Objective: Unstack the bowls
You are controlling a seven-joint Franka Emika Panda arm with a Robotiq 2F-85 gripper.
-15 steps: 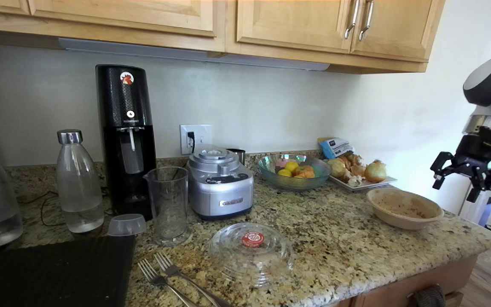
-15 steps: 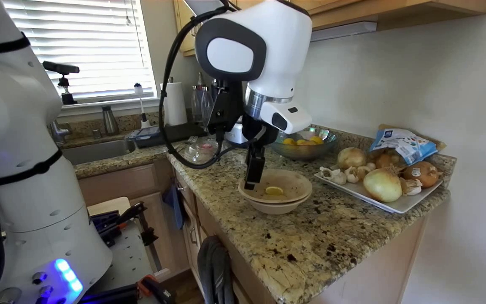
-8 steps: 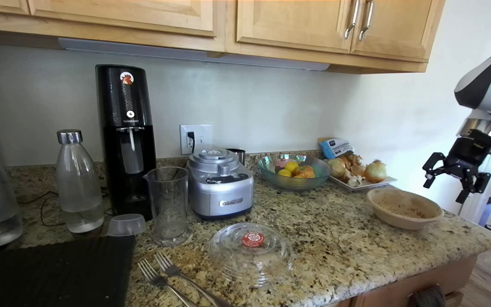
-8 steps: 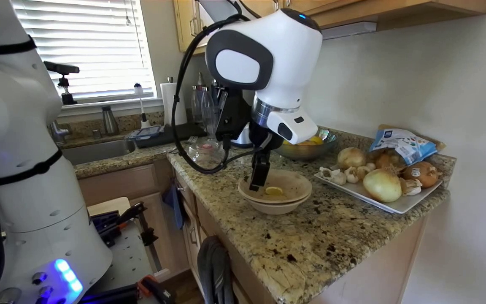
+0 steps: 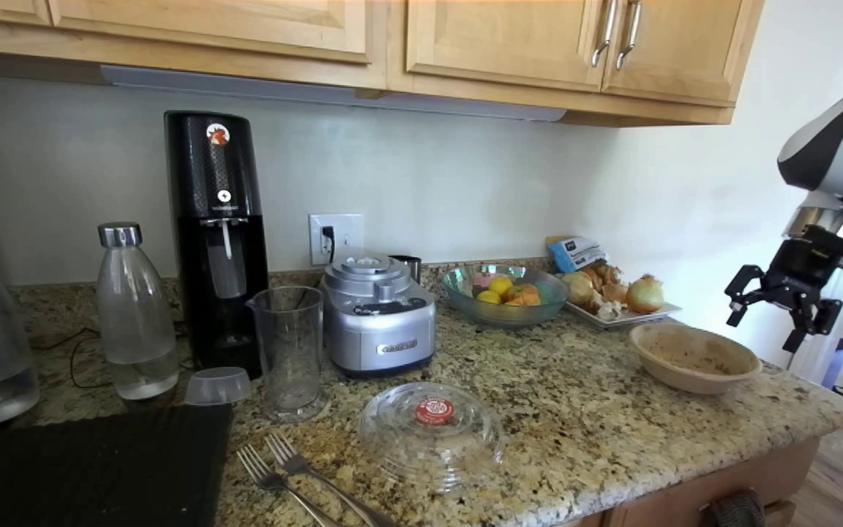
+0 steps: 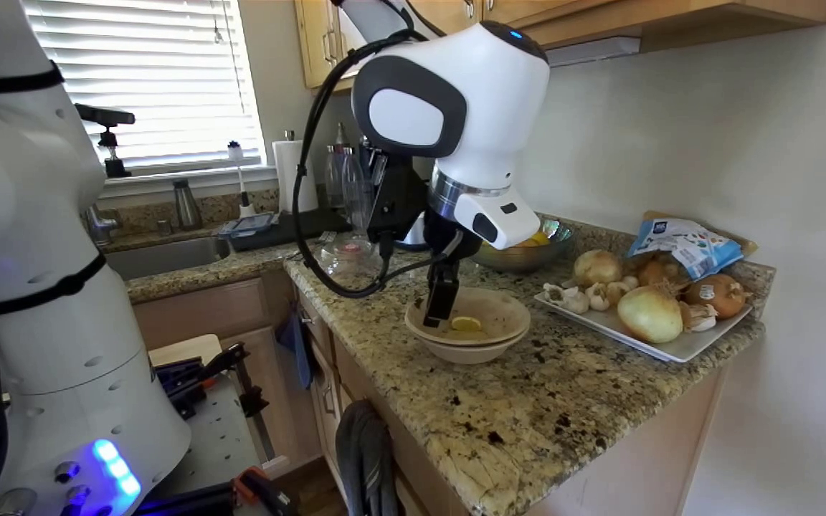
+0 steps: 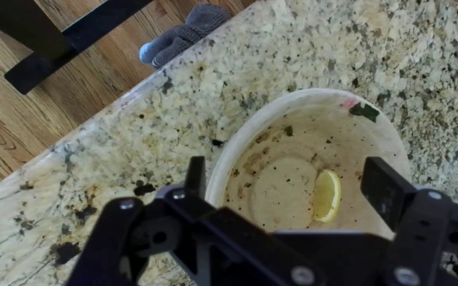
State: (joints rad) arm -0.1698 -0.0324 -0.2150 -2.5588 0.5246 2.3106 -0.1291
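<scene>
Fingers [image 7: 386, 192] of the arm [image 6: 502, 93] I run from afar hang wide apart, holding nothing, above a nested pair of bowls [image 6: 506, 315] on the granite surface [image 6: 563, 423]. A lemon wedge [image 7: 327, 196] marks the spot: it lies in the upper bowl [image 7: 284, 190], the lower bowl [image 6: 472, 355] directly beneath, a thin band of it showing in an exterior view. In my wrist view, one finger stands left of the wedge, just beyond the bowl's pale rim [image 7: 222, 171]; its partner stands right of the wedge, over the inner wall. The rim left of the wedge thus runs between the two, nearer the outer finger, and I judge that to be the grip on offer: straight down, then squeeze. Round as the bowl is, no long axis dictates my wrist's turn. In an exterior view the fingers show on the side of the wedge away from the plate of onions [image 6: 696, 340]; in an exterior view, too, a gap parts the fingers [image 5: 795, 340] from the rim. With the two rims close together, going too deep could, I reckon, bring the lower bowl along; a shallow bite on the upper rim seems called for.
</scene>
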